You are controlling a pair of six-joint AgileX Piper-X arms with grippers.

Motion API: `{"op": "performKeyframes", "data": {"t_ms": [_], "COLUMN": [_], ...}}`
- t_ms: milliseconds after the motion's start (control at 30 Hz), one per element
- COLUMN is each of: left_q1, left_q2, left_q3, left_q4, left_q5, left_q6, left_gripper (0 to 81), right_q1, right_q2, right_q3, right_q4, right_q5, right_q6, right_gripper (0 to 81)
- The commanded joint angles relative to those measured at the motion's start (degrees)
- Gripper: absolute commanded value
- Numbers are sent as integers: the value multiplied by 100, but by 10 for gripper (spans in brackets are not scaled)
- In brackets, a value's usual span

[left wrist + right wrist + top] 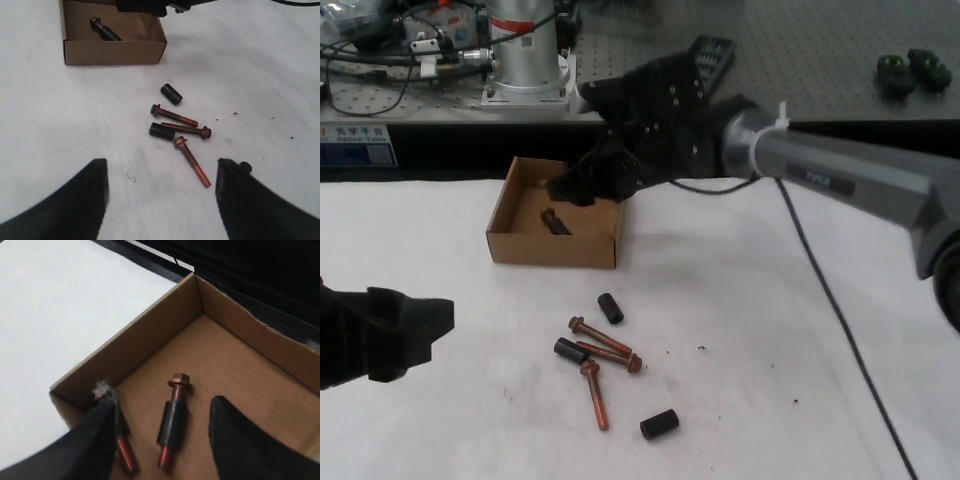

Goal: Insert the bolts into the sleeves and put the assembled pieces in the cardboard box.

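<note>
The cardboard box (552,250) sits at the back of the white sheet. My right gripper (582,182) hangs open over it. Inside lies one bolt in a black sleeve (172,422), and a second copper bolt shank (126,457) shows partly behind one of my right fingers (95,445). Loose on the sheet in front of the box are three copper bolts (174,116) (186,130) (192,162) and black sleeves (171,93) (161,131) (660,425). My left gripper (162,200) is open and empty, raised at the near left, short of this pile.
A raised perforated bench with a metal cylinder (525,45) and cables runs behind the box. The right arm's cable (820,280) trails across the sheet on the right. Open white sheet lies left and right of the pile.
</note>
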Motion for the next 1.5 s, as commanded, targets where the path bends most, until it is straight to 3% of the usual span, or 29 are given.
{"op": "performKeyframes", "data": {"t_ms": [0,167,400,533,700,1067,1467], "left_q1": [14,14,14,14,14,14,14], "left_q2": [-31,-31,-77,-213,-364,-376,-376], "left_q3": [-28,-28,-28,-28,-28,-28,-28], "left_q4": [-128,-403,-701,-675,-675,-675,-675], "left_q5": [51,51,51,51,51,51,51], "left_q6": [-91,-91,-91,-91,-91,-91,-91], "left_gripper": [456,456,456,456,456,456,456], "right_q1": [-2,235,839,1064,1017,870,1092], "right_q2": [-736,-930,-930,-930,-930,-837,-814], "right_q3": [-97,89,615,741,737,932,1373], "right_q4": [1541,3580,3086,2766,2720,2926,3019], "right_q5": [351,725,736,1120,1492,1493,1407], "right_q6": [-423,-999,-1036,-1036,-1036,-988,-725], "right_gripper": [370,308,293,293,292,292,292]}}
